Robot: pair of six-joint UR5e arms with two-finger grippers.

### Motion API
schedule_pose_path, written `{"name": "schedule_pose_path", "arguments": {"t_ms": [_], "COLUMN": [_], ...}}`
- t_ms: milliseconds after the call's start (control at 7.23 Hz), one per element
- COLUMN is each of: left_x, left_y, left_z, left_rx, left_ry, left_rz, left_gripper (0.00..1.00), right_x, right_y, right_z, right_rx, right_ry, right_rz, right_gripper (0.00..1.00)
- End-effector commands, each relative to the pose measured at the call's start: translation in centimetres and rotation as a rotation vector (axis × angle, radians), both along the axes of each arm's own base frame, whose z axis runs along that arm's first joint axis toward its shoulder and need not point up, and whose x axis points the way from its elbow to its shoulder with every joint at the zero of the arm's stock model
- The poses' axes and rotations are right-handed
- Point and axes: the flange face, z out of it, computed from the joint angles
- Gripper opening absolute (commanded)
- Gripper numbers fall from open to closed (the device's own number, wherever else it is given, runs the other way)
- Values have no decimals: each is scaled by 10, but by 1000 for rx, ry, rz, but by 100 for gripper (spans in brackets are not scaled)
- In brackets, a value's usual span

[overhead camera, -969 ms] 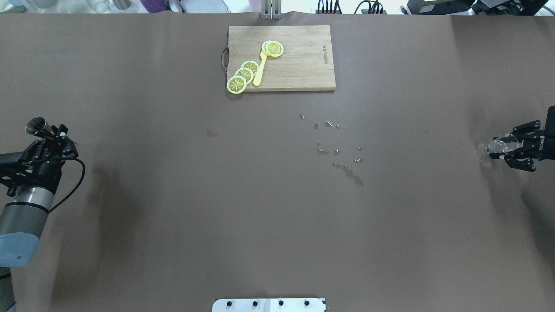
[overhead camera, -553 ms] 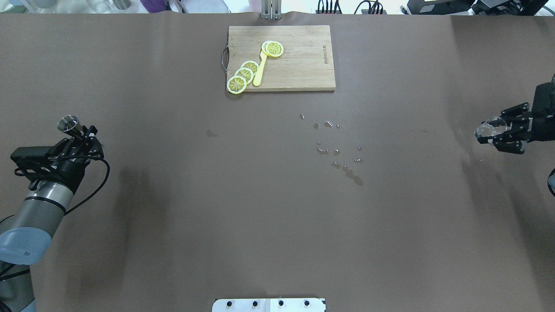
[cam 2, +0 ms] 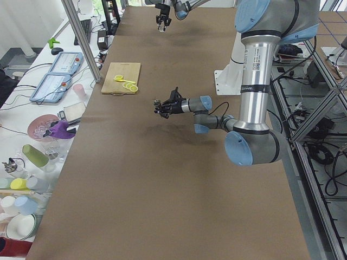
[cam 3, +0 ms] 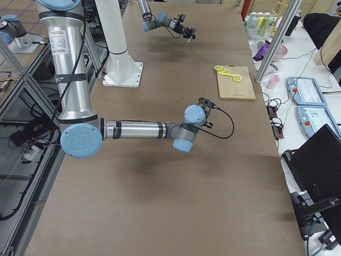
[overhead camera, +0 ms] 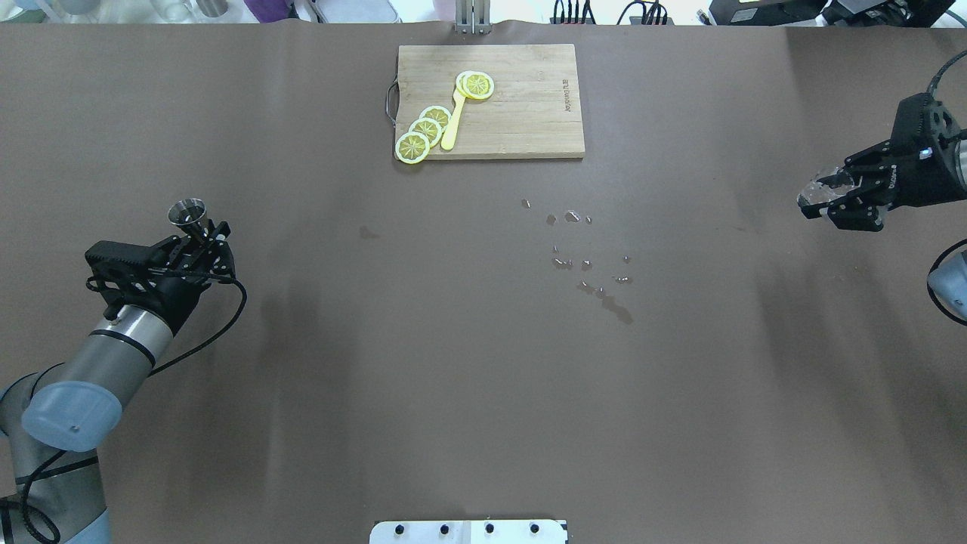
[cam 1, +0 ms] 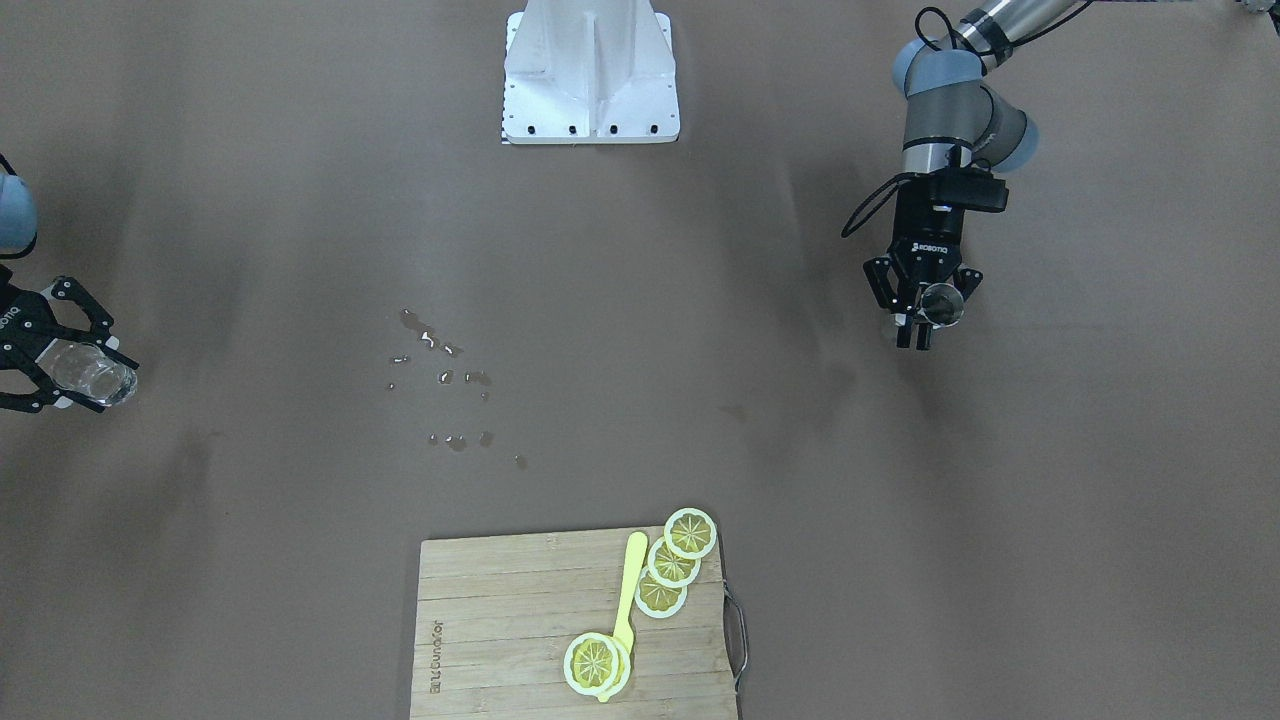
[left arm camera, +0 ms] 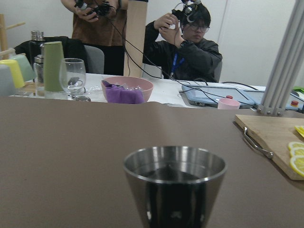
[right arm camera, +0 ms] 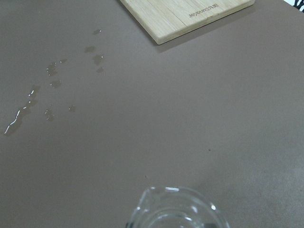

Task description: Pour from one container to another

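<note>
Table (overhead camera: 302, 415) is seen plain brown; cutting board (overhead camera: 529, 121) pale striped wood; lemon slices (overhead camera: 426, 129) on it yellow, white-rimmed; jigger (overhead camera: 187, 211) silver; glass (cam 1: 92, 374) clear.

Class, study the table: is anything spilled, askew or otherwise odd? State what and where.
Yes: liquid droplets lie scattered on the table cover between the cutting board and the robot's base, far from the held metal cup and glass. One lemon slice overhangs the board's corner.
</note>
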Motion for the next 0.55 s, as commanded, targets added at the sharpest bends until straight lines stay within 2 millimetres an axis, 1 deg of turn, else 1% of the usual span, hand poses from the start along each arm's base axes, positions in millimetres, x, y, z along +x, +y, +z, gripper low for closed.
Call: {"name": "schedule_pose_path", "arguments": {"t_ms": [0, 138, 277, 415], "left_x": [22, 29, 35, 43], "left_y": [-11, -20, -27, -34], "left_z": [-42, -66, -90, -116], "left_rx": [66, 147, 194, 232], "left_ry": [-28, -112, -125, -99], "left_rz": [92, 129, 143, 218], "left_gripper": [0, 0, 0, 0], "right_x": [-5, -16, -30, -41], "right_y": [-2, -1, 0, -5], "right_z": [-23, -47, -71, -86], "right_rx": [-25, -59, -57, -39], "right_ry": [19, 47, 67, 76], "right_rz": [6, 0, 11, 28], "right_gripper": [0, 0, 0, 0]}}
